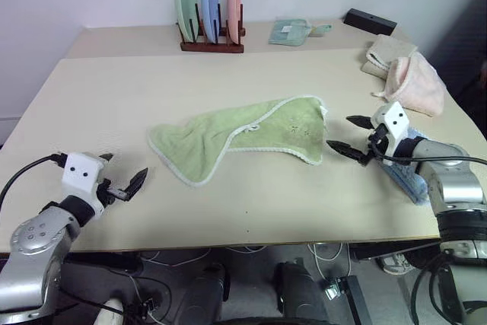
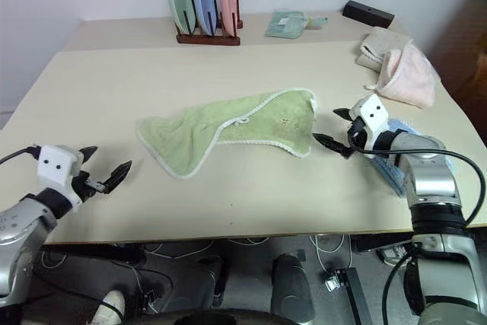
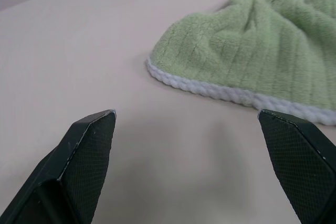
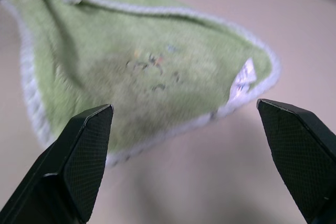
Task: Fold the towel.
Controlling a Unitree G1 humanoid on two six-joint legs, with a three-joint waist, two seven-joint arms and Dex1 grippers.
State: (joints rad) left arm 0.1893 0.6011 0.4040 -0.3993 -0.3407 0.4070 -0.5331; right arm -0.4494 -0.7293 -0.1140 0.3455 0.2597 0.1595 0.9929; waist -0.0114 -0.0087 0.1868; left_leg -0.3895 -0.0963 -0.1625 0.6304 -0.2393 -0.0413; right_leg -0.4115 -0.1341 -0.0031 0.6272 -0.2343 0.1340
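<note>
The left hand (image 1: 122, 176) hovers low over the near left part of the bench (image 1: 114, 97), its two black fingers (image 3: 86, 150) spread wide with nothing between them, pointing toward the towel's nearest rounded corner and clearly apart from it. The towel (image 1: 243, 136) lies rumpled in the middle of the bench, light green with a whitish stitched trim; its left part is bunched and folded over itself, while its right part lies flatter and bears a small faint embroidered mark (image 4: 149, 64) and a small white tag (image 4: 242, 80) at the rim. Behind it, at the back edge, a wooden rack (image 1: 211, 42) holds three upright plates, green, blue and pink, and a small pale green dustpan (image 1: 293, 30) lies to the right of it. The right hand (image 1: 351, 136) sits just beside the towel's right edge, fingers (image 4: 79, 156) parted wide and empty, aimed at the trimmed corner. Under the right arm lies a light blue towel (image 1: 407, 180). Farther back on the right rest a pink cloth (image 1: 415, 85), a beige cloth (image 1: 388, 51) and a black box (image 1: 369, 20).
</note>
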